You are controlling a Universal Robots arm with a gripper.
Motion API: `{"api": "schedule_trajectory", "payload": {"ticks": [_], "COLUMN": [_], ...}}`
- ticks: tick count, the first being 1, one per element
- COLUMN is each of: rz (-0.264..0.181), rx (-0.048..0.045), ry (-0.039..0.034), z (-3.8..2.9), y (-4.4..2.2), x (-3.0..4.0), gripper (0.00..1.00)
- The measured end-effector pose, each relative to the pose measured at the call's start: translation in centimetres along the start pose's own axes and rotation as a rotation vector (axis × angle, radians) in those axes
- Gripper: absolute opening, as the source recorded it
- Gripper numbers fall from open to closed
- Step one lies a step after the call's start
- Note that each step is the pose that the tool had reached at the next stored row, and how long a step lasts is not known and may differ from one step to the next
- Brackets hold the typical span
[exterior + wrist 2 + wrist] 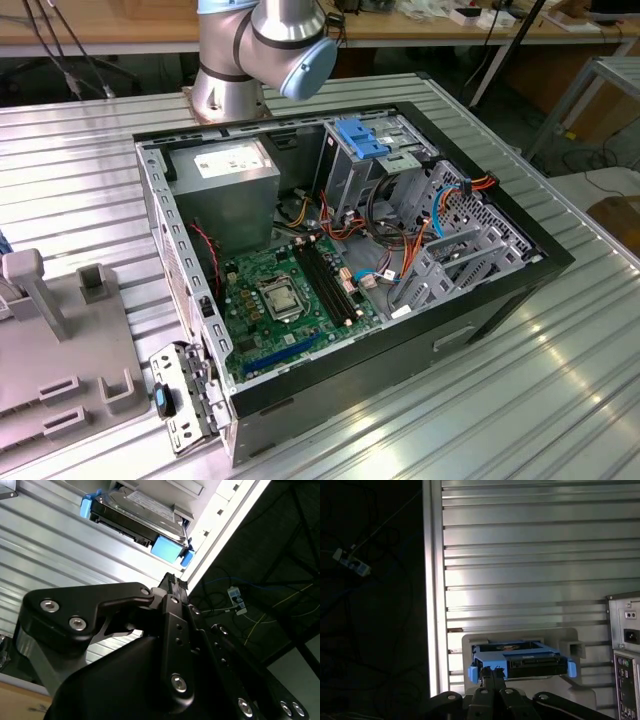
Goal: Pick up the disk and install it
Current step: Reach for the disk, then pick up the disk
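Looks along the black gripper [492,671] in the first wrist view toward the disk [520,661]. Lies flat there, in a pale grey holder [520,636] on the ribbed metal counter [520,555], close to the counter's edge with dark floor beyond. Carries bright blue rails on both sides and turns its connector end toward the camera. Beside the holder, with a small gap, shows the back panel of the computer case [625,655].

In the second wrist view, shows the disk [136,511] from a lower angle, with a pale label on the upper face and a blue rail end [165,549] sticking out. Holds the fingers [170,582] narrow, tip against tip, with nothing between. Stops near the blue end of the disk but apart from it.

In the exterior view, shows the arm's base [235,60] standing on the counter behind the open case. Inside: a green motherboard [285,290], a big grey box with a white label [225,170], a light-blue ridged bracket [360,140] on the drive cage, and orange and red cables [400,250]. At the exterior view's left of the case, shows a grey fixture plate [60,360] with raised blocks.
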State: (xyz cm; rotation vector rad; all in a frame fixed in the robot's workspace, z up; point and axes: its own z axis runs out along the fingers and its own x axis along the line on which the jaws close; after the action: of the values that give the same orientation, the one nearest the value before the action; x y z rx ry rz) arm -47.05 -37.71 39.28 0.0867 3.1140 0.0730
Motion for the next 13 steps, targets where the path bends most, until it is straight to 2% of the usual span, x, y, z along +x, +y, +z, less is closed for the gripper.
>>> {"api": "schedule_trajectory", "payload": {"ticks": [9,13], "rz": [-0.006,-0.081], "rx": [-0.0001,-0.0020], "ry": [0.0003,0.0039], "z": [0.00,0.00], "y": [0.00,0.00], "x": [0.05,0.08], "gripper": [0.11,0.11]}}
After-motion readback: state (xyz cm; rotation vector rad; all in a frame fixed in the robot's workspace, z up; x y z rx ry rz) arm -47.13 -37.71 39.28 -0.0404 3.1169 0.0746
